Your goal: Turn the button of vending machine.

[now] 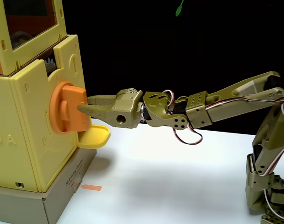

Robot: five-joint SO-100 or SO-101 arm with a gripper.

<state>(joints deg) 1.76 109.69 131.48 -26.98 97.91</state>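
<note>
White tabletop [179,177] under a black backdrop: the vending machine [34,140] stands at the fixed view's left on a grey cardboard box [62,191], its yellow tray [97,137] below the button [67,109]. Reaching level from the right, my gripper [84,103] is opening at the button's raised bar.

The vending machine [34,140] was smooth matt plastic, the button [67,108] at the gripper [82,105] tips likewise; below, the grey box [48,196] looked like cardboard.
</note>
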